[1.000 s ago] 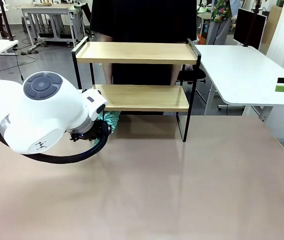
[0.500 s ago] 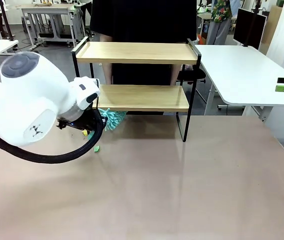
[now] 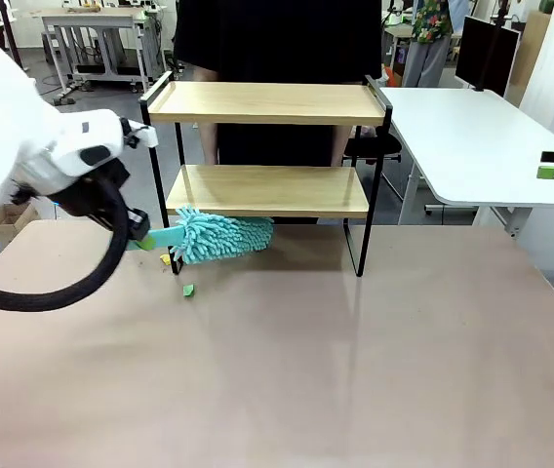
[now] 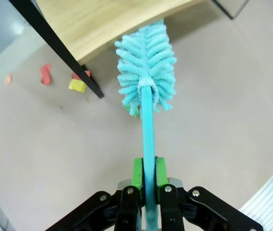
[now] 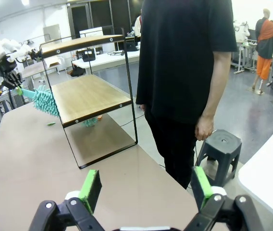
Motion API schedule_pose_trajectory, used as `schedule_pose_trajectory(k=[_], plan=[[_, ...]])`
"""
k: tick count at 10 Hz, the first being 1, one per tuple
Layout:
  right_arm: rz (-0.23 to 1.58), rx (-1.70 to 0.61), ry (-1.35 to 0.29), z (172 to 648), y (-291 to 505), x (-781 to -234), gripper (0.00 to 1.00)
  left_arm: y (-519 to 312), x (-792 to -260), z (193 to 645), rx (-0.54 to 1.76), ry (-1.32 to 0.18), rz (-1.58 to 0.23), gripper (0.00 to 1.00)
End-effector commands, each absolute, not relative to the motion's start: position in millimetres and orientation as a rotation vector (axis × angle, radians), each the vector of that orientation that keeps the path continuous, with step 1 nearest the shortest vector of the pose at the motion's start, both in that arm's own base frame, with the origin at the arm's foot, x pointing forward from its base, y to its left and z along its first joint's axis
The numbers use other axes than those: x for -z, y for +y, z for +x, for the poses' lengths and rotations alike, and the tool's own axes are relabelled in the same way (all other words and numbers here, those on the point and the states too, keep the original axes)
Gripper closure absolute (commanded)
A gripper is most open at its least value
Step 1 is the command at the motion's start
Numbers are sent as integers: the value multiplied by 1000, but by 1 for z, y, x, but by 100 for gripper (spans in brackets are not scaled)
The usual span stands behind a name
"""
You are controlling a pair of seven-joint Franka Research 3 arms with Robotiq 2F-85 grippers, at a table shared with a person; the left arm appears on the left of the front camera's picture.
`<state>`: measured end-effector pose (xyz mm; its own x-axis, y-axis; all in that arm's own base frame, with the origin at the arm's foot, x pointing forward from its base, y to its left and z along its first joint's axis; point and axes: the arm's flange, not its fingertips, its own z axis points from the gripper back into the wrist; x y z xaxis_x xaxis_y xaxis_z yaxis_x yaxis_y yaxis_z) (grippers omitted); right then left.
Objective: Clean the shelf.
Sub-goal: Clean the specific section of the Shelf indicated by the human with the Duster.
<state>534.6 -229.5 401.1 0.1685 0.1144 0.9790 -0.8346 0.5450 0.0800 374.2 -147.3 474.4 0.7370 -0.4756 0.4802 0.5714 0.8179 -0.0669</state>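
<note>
Shelf [image 3: 269,146] is standing at the far side of your brown table [image 3: 355,370], its two wooden boards bare, with a person in black [image 5: 184,72] standing right behind it. Your left gripper [image 4: 146,180] is clamping its green pads on the handle of a teal duster [image 3: 220,237], just left of the shelf's front left leg. The fluffy head is pointing right and lying low under the left part of the lower board; whether it is touching the table you cannot tell. A few small scraps [image 3: 187,290], yellow, green and red, are lying on the table beside that leg. Your right gripper [image 5: 146,187] is hovering off to the right with its jaws spread wide and nothing between them, looking toward the shelf's end and the person.
</note>
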Motion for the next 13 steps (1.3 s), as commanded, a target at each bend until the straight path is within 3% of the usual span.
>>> schedule_pose_trajectory(k=[1, 6, 7, 8, 11, 13], plan=[[736, -775, -1223, 535, -227, -404, 0, -100, -438, 308, 713, -439, -386, 87], [736, -775, -1223, 535, -227, -404, 0, -63, -469, 303, 815, -302, -490, 87], [736, -775, -1223, 535, -227, -404, 0, -59, -471, 299, 787, -329, -475, 87], [736, -775, -1223, 535, -227, -404, 0, -83, -489, 337, 808, -308, -490, 87], [736, -775, -1223, 535, -227, -404, 0, -71, -491, 333, 790, -288, -479, 87], [736, -775, -1223, 535, -227, -404, 0, -50, -527, 317, 933, -248, -446, 87]])
